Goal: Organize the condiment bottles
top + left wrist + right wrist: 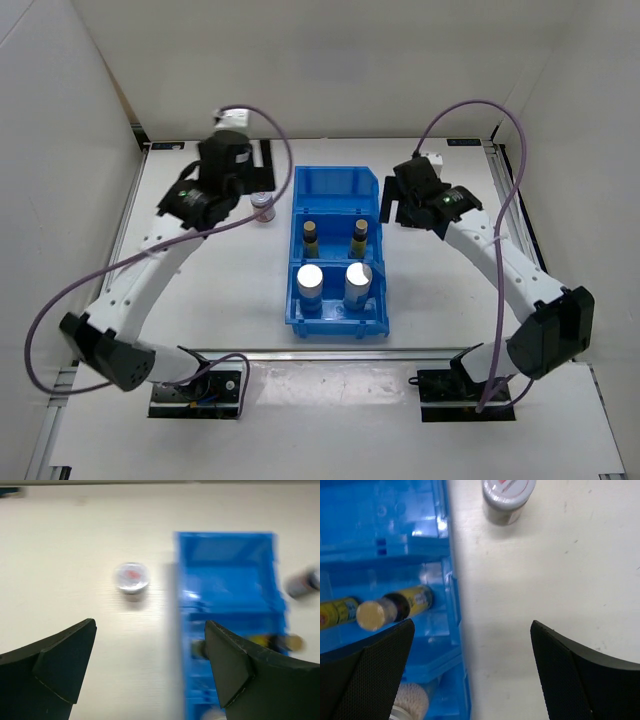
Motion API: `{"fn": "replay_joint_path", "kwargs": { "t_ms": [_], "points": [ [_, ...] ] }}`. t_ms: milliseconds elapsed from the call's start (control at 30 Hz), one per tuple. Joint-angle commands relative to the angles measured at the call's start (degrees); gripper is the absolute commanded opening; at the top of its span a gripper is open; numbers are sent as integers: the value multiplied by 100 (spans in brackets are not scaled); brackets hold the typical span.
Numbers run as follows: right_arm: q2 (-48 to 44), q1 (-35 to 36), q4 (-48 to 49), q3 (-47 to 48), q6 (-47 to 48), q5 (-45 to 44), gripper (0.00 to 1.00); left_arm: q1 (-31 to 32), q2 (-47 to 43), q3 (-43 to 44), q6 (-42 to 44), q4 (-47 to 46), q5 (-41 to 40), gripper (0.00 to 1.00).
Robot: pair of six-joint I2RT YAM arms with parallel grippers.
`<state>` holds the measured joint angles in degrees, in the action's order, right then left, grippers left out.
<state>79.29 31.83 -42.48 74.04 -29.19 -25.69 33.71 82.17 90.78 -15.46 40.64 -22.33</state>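
Here, left gripper [150, 630] and right gripper [472, 630] gape empty. The squat grey-lidded jar [132, 576] left of the blue three-compartment plastic bin [335, 190], and its twin [507, 497] right of it, look light, rigid and probably slick: pinch across the body, below the lid.

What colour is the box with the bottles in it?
Bright blue. The box shows best in the top view.

Left gripper [150, 624]: bare table [75, 555] between spread fingers [60, 660]; grey-lidded jar [131, 576] stands ahead, well apart. Blue bin [225, 542] wall under right finger, well below; view blurred. Right gripper [471, 624]: bare table ahead, second jar [507, 495] beyond; bin wall beside left finger.
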Motion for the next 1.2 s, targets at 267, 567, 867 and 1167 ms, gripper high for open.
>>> {"fn": "replay_joint_path", "kwargs": {
  "t_ms": [267, 567, 867, 1167],
  "points": [
    [1983, -1152, -489, 2201, 994, 328, 100, -981, -1949, -3566, -88, -1127, -1819, 100],
    [3302, -1566, -542, 2975, 1126, 617, 100, -919, -2522, -4675, 254, -2263, -2162, 100],
    [4252, -1848, -542, 3530, 1311, 987, 100, -919, -2416, -4675, 307, -2333, -2162, 100],
    [4736, -1848, -542, 3670, 1311, 1277, 96, -919, -2259, -4675, 307, -2333, -2109, 100]
  ]
}}
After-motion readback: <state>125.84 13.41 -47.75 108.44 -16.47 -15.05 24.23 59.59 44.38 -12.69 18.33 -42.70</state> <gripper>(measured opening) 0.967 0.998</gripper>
